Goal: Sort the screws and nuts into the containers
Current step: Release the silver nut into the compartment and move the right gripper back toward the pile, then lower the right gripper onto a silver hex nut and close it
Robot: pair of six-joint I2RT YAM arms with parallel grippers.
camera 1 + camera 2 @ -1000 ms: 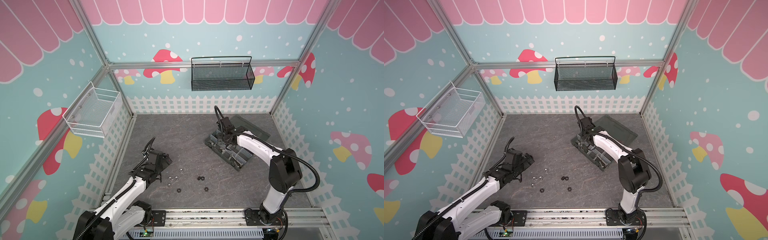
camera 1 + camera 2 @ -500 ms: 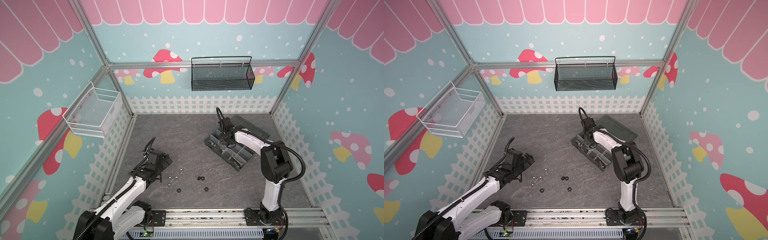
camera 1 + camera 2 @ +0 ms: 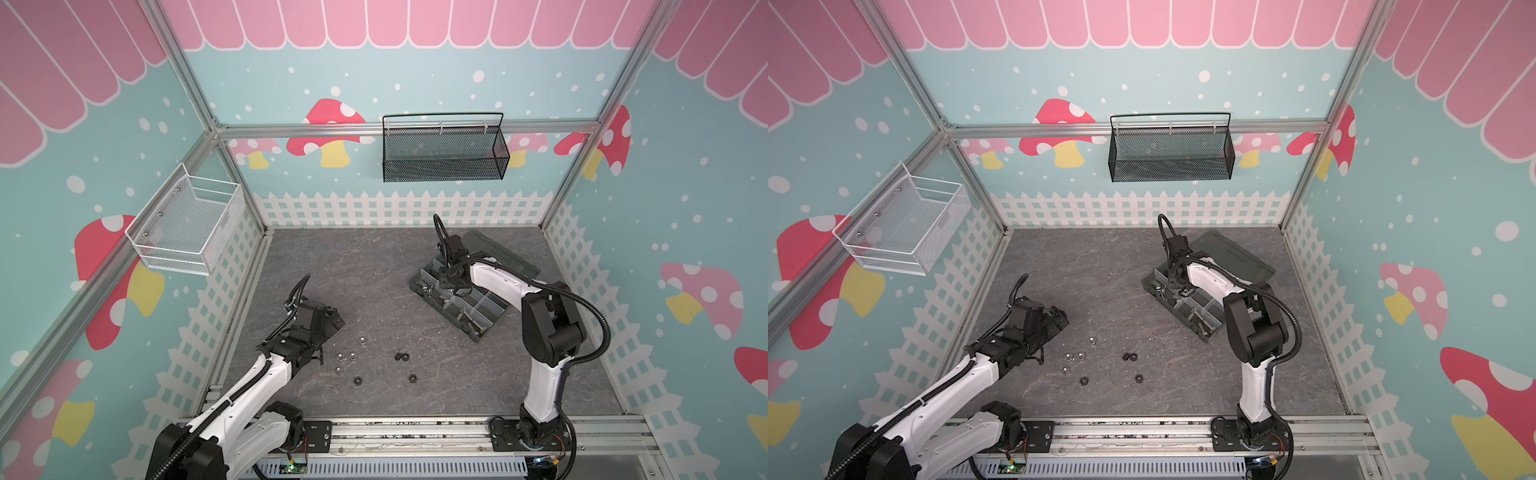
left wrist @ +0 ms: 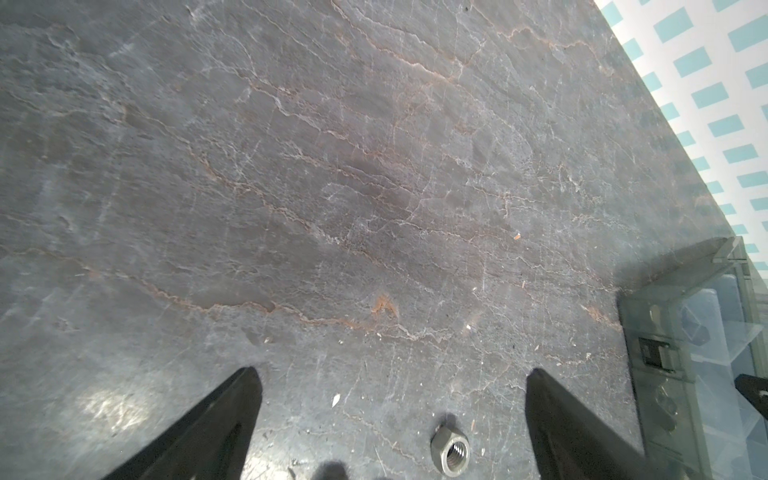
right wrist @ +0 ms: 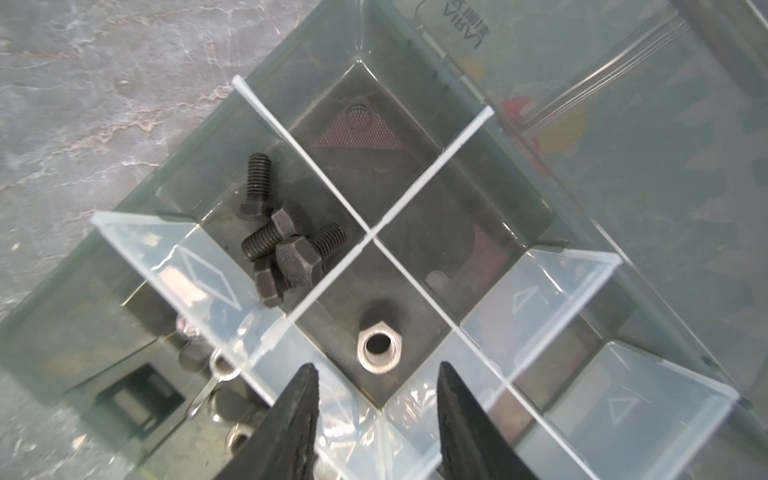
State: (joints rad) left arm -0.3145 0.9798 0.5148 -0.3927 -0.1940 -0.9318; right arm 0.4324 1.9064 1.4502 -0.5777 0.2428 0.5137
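On the slate bench (image 3: 374, 270) loose nuts (image 3: 353, 356) lie by the wide-apart left hand (image 4: 392, 374), while the right hand (image 5: 378, 366) (parted, empty) hangs over a silver nut (image 5: 379, 343) lying in an organizer box (image 3: 492, 305) compartment.

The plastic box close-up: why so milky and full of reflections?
In the right wrist view, the translucent dividers catch white glare and the glossy lid carries coloured reflections, though the black bolts and silver nut look sharp; in the left wrist view, glare brightens one patch of tabletop.
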